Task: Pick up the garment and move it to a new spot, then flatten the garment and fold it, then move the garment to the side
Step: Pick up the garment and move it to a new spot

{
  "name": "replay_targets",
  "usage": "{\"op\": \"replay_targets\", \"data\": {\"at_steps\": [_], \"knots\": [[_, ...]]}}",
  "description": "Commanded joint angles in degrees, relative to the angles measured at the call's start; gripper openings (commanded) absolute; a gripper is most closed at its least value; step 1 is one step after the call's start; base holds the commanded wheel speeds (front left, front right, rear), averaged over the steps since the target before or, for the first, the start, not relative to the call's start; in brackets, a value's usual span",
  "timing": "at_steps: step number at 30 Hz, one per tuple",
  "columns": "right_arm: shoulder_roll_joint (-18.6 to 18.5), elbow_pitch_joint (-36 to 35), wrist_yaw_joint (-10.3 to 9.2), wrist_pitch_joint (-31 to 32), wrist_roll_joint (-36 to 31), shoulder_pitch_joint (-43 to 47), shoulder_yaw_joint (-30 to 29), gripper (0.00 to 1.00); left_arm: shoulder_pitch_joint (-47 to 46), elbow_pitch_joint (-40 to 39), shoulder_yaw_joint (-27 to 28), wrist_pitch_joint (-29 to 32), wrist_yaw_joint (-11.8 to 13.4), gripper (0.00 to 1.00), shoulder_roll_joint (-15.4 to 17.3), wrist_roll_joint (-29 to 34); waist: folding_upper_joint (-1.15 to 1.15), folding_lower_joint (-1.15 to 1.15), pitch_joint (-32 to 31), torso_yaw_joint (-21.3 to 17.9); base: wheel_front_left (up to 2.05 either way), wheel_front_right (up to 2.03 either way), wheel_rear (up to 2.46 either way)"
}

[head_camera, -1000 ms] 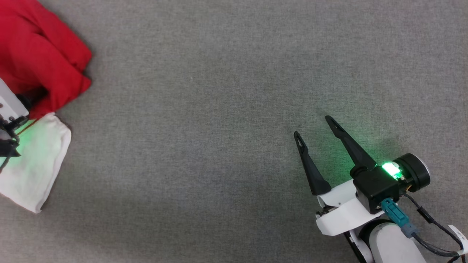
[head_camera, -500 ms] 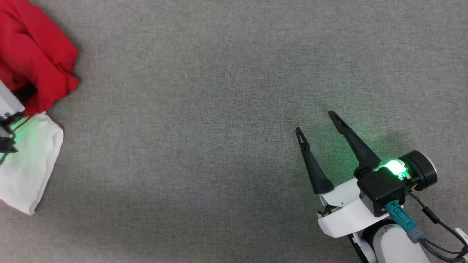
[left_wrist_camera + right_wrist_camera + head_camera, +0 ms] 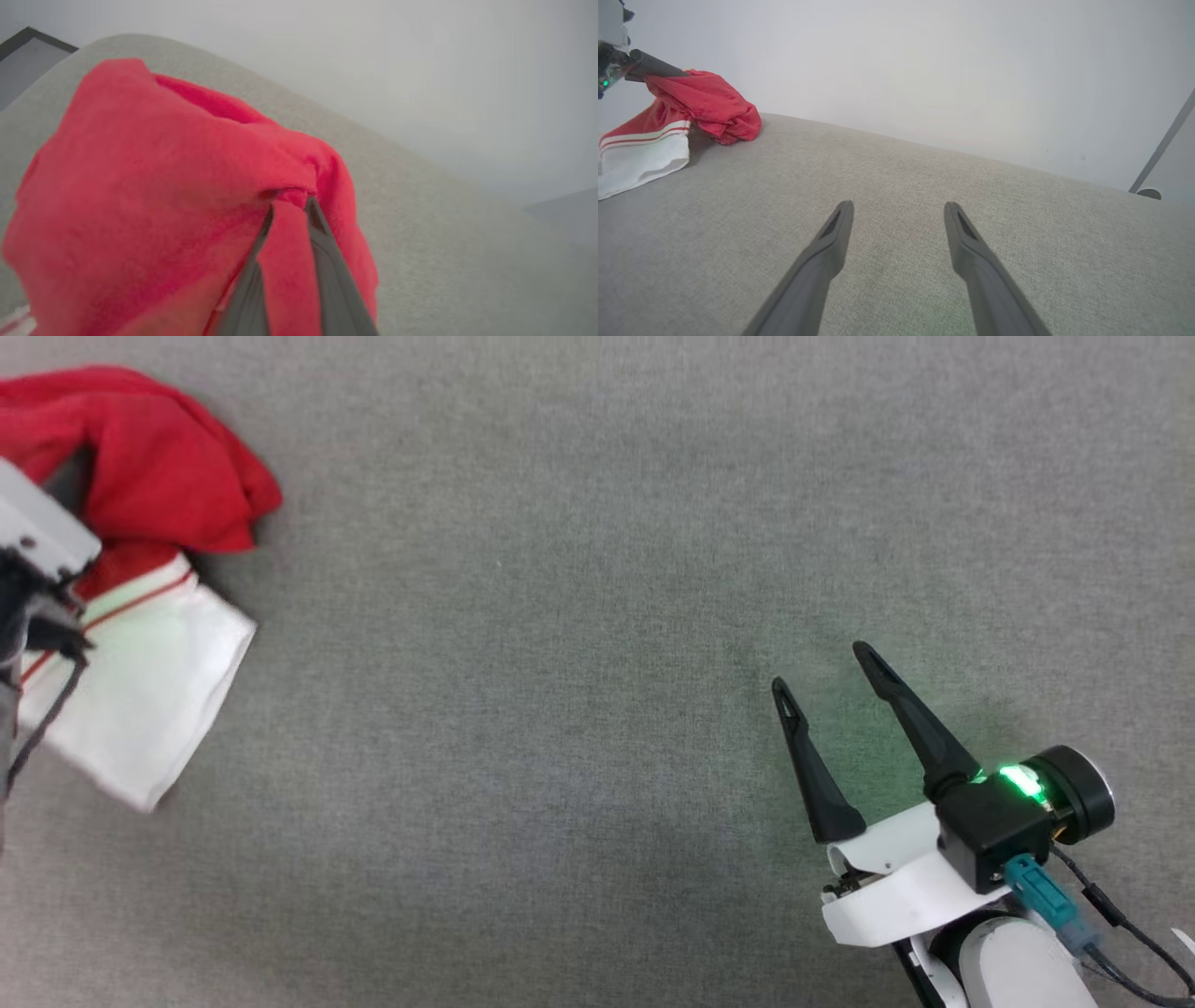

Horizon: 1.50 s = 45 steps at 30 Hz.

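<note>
- Two claws in play: the left claw (image 3: 289, 205) is pinched tight on a fold of the red jersey (image 3: 159, 476), which sits bunched at the desk's (image 3: 560, 663) far left.
- The right claw (image 3: 822, 667) gapes wide and empty, well apart at the near right.
- The right arm is clearly the nearer, and the jersey's white panel trails nearward.
- No lettering is readable.

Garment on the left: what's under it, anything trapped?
The garment rests on the gray surface, with a red fold pinched by the left end effector. Anything beneath the bunched cloth is covered.
</note>
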Motion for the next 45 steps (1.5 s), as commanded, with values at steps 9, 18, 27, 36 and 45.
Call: {"op": "replay_targets", "data": {"at_steps": [9,18,27,36,45], "knots": [[0.02,3.59,-0.06,-4.35,5.60,2.81,-3.24,1.00,-2.58,-11.73,-2.68,3.18,-0.19,0.00,-2.22,-9.53,0.00,0.00,-6.31,-1.66,0.00,0.00,0.00],[0.04,5.23,-0.06,-6.38,8.90,3.58,-5.85,1.00,-6.68,-11.92,-5.32,4.17,0.20,0.00,-9.57,-11.11,0.00,0.00,-7.24,-4.91,0.00,0.00,0.00],[0.06,4.49,-0.06,-6.85,12.44,2.24,-6.44,1.00,-8.08,-9.41,-13.87,9.58,0.36,0.00,-16.84,-6.05,0.00,0.00,-5.44,-11.88,0.00,0.00,0.00],[0.03,2.90,-0.06,-6.88,15.86,1.98,-5.30,1.00,-7.21,-11.46,-18.79,14.45,0.23,0.00,-23.54,-5.65,0.00,0.00,-2.63,-18.20,0.00,0.00,0.00],[0.07,1.96,-0.06,-6.89,17.85,2.41,-4.25,1.00,-3.20,-12.71,-25.29,18.71,0.06,0.00,-19.57,-1.00,0.00,0.00,-1.40,-22.13,0.00,0.00,0.00]]}}
